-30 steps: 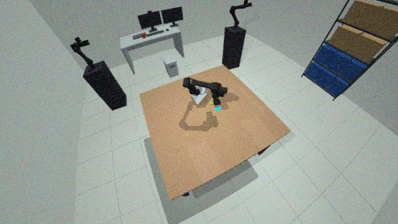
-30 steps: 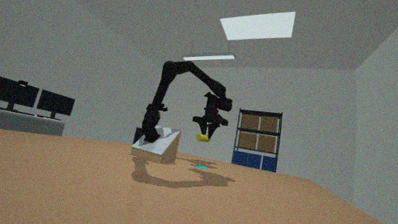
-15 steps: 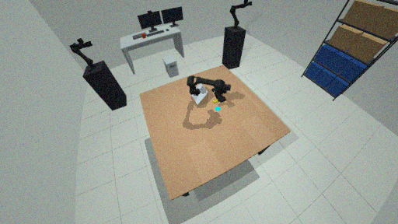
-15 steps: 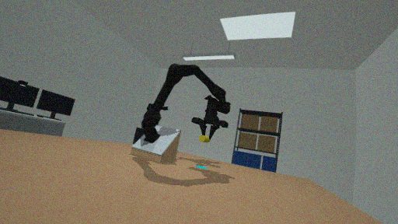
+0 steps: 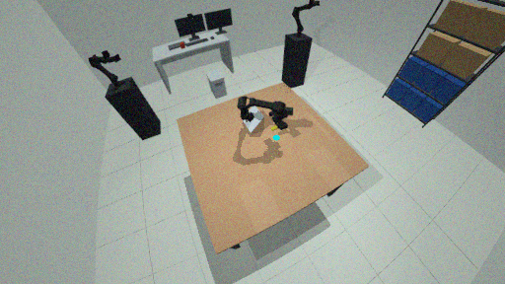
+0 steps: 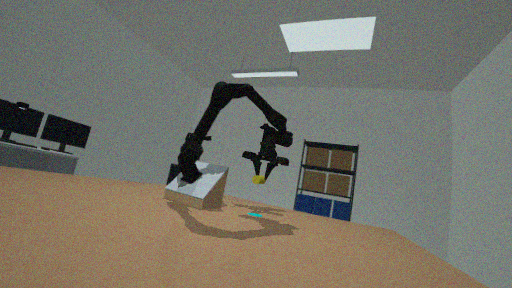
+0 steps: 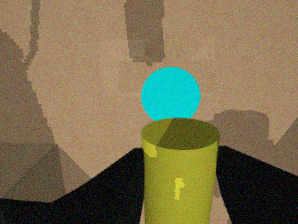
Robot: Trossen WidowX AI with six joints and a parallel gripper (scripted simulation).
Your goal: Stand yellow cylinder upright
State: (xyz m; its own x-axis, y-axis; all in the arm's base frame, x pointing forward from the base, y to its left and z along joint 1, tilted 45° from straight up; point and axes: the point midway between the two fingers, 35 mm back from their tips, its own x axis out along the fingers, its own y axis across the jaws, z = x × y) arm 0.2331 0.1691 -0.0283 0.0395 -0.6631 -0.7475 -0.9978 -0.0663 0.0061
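My gripper [image 6: 261, 176] [image 5: 279, 125] is shut on the yellow tall cylinder [image 6: 258, 179] [image 7: 180, 185] [image 5: 274, 128] and holds it in the air above the wooden table [image 5: 256, 197] [image 6: 100, 240]. In the wrist view the cylinder points away from the camera between the two black fingers, its near end just below the cyan circle [image 7: 170, 94]. The cyan circle [image 5: 276, 138] [image 6: 254, 215] lies flat on the table, below and close to the held cylinder. The cylinder hangs clear of the table.
The arm's white base block [image 6: 197, 185] [image 5: 254, 119] stands on the table beside the circle. Around the table are two black pedestals with arms [image 5: 132, 106] [image 5: 296, 58], a desk with monitors [image 5: 192, 46] and a shelf with boxes [image 5: 444, 59] [image 6: 327, 180].
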